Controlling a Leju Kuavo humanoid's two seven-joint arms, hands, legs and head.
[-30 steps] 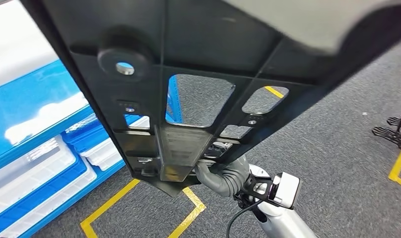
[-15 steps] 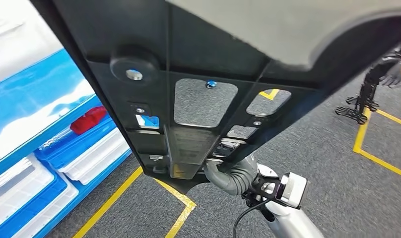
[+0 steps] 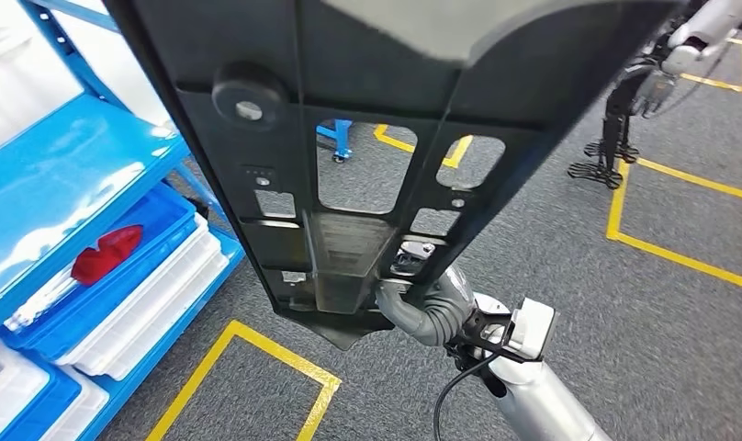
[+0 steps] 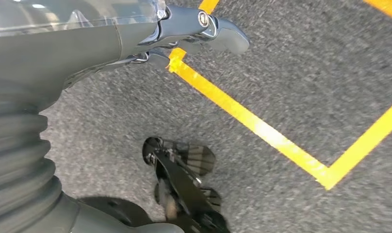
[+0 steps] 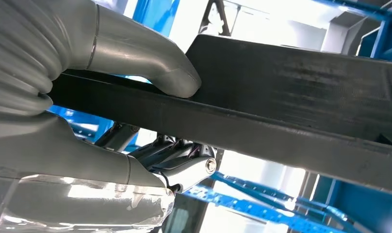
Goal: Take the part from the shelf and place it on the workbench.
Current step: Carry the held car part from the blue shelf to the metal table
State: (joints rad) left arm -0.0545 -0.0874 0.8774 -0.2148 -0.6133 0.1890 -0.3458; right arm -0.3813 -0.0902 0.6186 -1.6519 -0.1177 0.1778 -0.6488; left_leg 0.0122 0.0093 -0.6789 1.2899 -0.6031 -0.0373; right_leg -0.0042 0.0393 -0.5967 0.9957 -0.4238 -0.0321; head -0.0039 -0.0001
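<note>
part (image 3: 367, 138): black, matt, with a dull grey-brown panel near its lower end; black also in the right wrist view (image 5: 291, 121)
right hand (image 3: 413, 308): grey ribbed cover, grey thumb (image 5: 155, 63), darker metallic fingers (image 5: 184, 167)
left hand (image 4: 150, 34): grey cover and thumb, dark grey fingers
right arm (image 3: 533, 400): silver, with a white block at the wrist and a black cable
shelf (image 3: 64, 175): bright blue frame and boards
bins (image 3: 138, 303): white, translucent, in blue trays
object on shelf tray (image 3: 106, 253): red
floor (image 3: 624, 312): grey speckled carpet with yellow tape lines (image 3: 680, 257)
</note>
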